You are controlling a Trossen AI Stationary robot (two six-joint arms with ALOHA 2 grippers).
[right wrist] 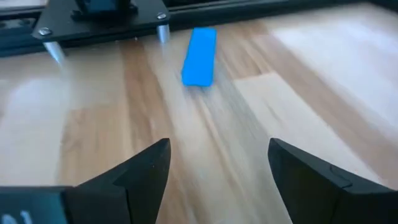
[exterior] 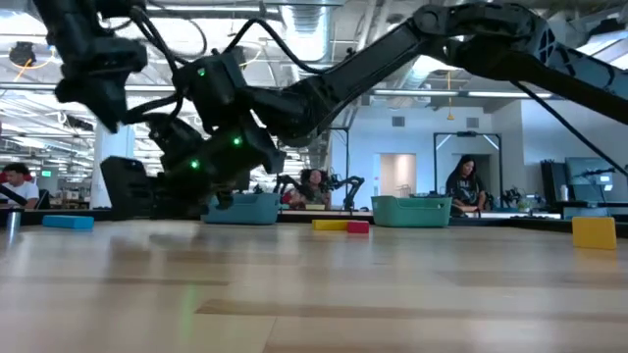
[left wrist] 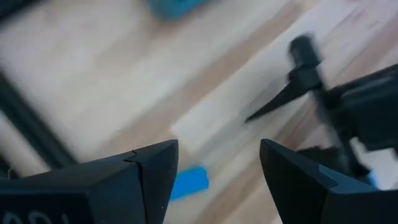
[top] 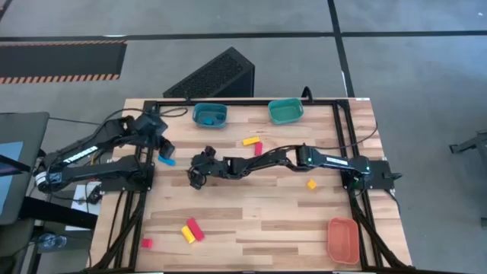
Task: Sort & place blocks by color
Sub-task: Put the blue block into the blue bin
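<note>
Your right claw [top: 196, 176] reaches far across the tabletop [top: 259, 213] with its fingers spread and nothing between them, and the blue block [right wrist: 199, 47] it faces lies flat on the wood ahead, near the left frame rail. Your left claw [top: 162, 146], also spread and empty, hovers just beside that same block [top: 167, 160]. That is the main hazard: both arms are converging on one piece, and if you advance the two together, the wrists may collide or one finger may knock the block away. The right arm is nearly at full stretch, so a low approach could drag the fingers on the wood. The other blocks sit well apart: a yellow and red pair [top: 253, 143] mid-table, a yellow cube [top: 311, 183], and a cluster [top: 192, 230] near the front edge.
</note>
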